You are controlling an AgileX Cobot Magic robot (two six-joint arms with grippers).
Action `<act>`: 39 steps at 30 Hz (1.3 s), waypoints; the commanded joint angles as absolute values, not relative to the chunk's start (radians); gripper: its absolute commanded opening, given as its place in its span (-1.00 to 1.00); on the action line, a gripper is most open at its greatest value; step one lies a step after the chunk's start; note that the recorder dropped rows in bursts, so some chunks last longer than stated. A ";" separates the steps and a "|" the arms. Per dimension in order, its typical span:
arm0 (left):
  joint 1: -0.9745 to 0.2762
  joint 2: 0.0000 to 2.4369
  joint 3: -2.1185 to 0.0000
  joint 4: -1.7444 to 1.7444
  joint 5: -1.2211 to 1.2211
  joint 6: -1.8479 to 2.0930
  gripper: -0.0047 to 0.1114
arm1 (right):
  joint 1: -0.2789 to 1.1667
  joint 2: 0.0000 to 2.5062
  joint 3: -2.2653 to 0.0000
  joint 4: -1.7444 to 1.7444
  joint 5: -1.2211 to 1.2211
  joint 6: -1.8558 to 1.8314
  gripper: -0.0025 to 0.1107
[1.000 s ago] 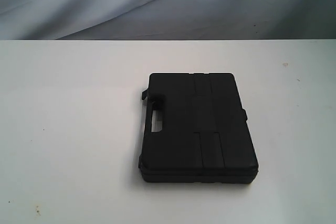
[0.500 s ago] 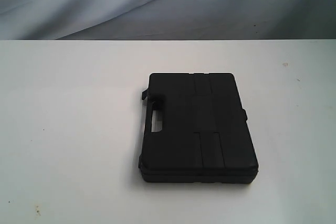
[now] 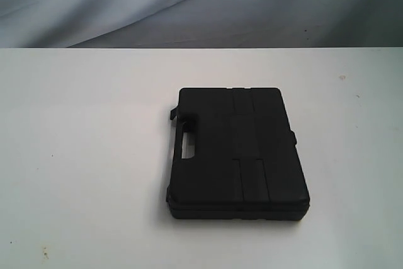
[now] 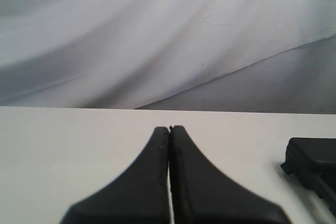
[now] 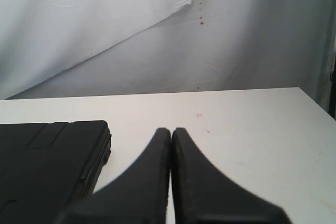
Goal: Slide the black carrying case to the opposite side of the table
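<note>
Case [image 3: 236, 152] lies flat on the table [image 3: 82, 155], slightly toward 3 o'clock of centre, handle cut-out facing 9 o'clock. Left gripper [image 4: 169, 128] and right gripper [image 5: 171, 129] are both pressed together, empty, not touching the case. Push looks not yet begun. Next: set a closed gripper against a side edge.

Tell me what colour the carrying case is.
The case is matte black, clearest in the exterior view.
</note>
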State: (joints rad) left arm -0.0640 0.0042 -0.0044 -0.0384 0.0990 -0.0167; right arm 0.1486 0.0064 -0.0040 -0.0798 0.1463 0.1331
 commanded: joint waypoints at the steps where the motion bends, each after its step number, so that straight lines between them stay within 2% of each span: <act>1: -0.061 0.000 0.000 -0.052 0.078 -0.025 -0.92 | 0.141 0.000 0.000 -0.089 0.143 0.129 -0.96; 10: -0.061 0.000 0.000 -0.071 0.068 -0.047 -0.92 | 0.141 0.000 0.000 -0.089 0.143 0.129 -0.96; 15: -0.061 0.000 0.000 -0.146 -0.086 -0.079 -0.92 | 0.141 0.000 0.000 -0.089 0.143 0.129 -0.96; 24: -0.061 0.000 -0.203 -0.130 0.096 -0.112 -0.92 | 0.141 0.000 0.000 -0.089 0.143 0.129 -0.96; 30: -0.063 0.000 -0.262 -0.098 0.227 -0.040 -0.92 | 0.141 0.000 0.000 -0.089 0.143 0.129 -0.96; 34: -0.116 0.006 -0.257 -0.096 0.308 -0.044 -0.92 | 0.141 0.000 0.000 -0.089 0.143 0.129 -0.96; 39: -0.133 0.172 -0.299 -0.237 0.400 -0.052 -0.92 | 0.141 0.000 0.000 -0.089 0.143 0.129 -0.96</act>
State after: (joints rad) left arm -0.1265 0.1010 -0.2692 -0.1771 0.3591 -0.0469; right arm 0.1486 0.0064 -0.0040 -0.0798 0.1463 0.1331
